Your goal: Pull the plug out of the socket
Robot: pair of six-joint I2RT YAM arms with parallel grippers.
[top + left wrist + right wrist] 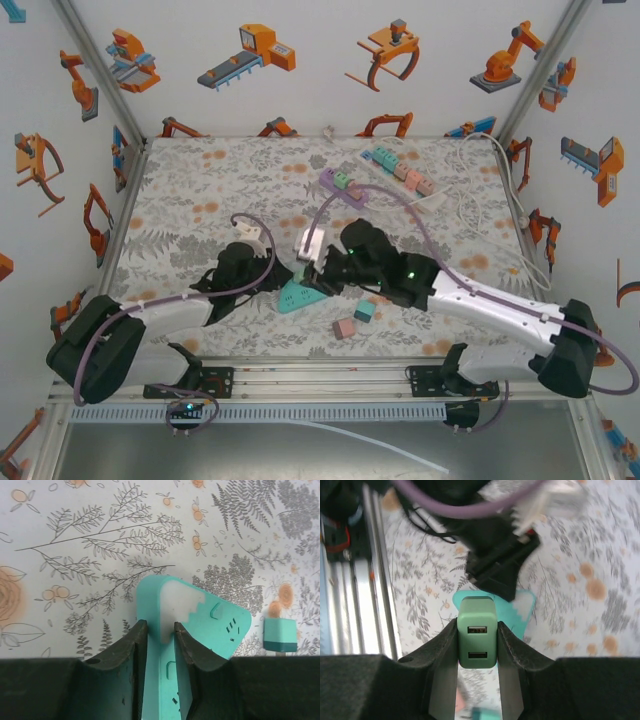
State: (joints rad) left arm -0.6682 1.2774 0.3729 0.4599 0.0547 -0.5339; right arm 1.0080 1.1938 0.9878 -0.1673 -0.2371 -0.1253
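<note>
- The left gripper (160, 630) was closed on the teal socket block (200, 615). Its fingers (127, 652) pinched a narrow edge of the body, one pad on each face, and the pale stepped patch on the block pointed away from the wrist.
- The socket block was held up off the flowered table (200, 190) near the front middle, between the two arms. A small teal cube (281, 635) stood apart on its right.
- The green plug (477, 642), a two-port adapter, was already off the socket block, with its ports facing the right wrist camera.
- The right gripper (477, 626) was clamped on the plug. Its fingers (512, 650) pressed flat against the plug's two sides with no gap showing.
- With both holds apparently set, the separation itself looked already done — block anchored on the left, plug gripped on the right.
- The next move probably called for the right arm to carry the freed plug away and set it down on the table while the left arm held the block firm.
</note>
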